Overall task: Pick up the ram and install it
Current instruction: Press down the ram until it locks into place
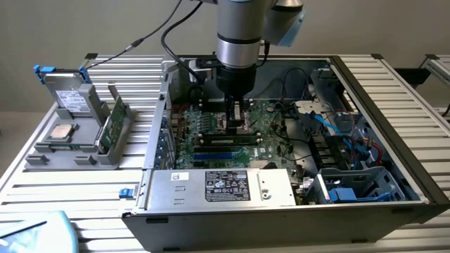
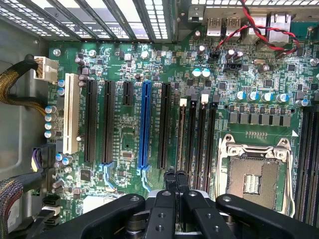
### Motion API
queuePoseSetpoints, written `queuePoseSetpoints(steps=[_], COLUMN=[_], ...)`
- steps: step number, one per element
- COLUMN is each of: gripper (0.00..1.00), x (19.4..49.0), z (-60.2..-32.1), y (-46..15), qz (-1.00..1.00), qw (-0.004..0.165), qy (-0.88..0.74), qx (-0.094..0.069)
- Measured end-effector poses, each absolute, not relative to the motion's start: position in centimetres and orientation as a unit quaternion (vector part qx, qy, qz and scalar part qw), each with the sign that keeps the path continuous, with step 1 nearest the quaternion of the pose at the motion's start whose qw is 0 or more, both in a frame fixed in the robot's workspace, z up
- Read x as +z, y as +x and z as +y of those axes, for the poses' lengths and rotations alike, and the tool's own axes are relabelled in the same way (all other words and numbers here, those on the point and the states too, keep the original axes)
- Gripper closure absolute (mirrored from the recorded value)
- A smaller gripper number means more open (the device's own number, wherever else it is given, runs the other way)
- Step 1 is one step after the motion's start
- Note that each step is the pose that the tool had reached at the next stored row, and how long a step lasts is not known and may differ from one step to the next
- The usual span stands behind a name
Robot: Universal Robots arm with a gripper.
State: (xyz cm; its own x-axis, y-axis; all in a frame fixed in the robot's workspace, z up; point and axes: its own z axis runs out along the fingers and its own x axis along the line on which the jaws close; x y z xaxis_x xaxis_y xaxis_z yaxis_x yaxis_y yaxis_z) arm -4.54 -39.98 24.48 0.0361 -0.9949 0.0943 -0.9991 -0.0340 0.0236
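Low center in the wrist frame, the gripper (image 2: 175, 180) is fully closed on nothing I can see, while in the exterior view's middle 1 ram (image 1: 226, 140) lies seated in its slot, so installing looks near done, calling for a straight lift.

Green motherboard (image 2: 129, 134), blue slot (image 2: 145, 124), black pincer (image 2: 175, 180), grey tray (image 1: 70, 153)

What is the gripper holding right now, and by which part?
It cannot be told. The gripper is shut at the top edge of the ram, which stands in a motherboard slot; pinching or just pressing is unclear.
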Motion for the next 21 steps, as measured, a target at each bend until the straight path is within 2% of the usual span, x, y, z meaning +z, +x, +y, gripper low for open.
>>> queuePoseSetpoints(steps=[21], gripper=[0.89], x=[24.12], z=[-39.97], y=[-4.55], qz=[-0.808], qw=[0.045], qy=[0.587], qx=[0.018])
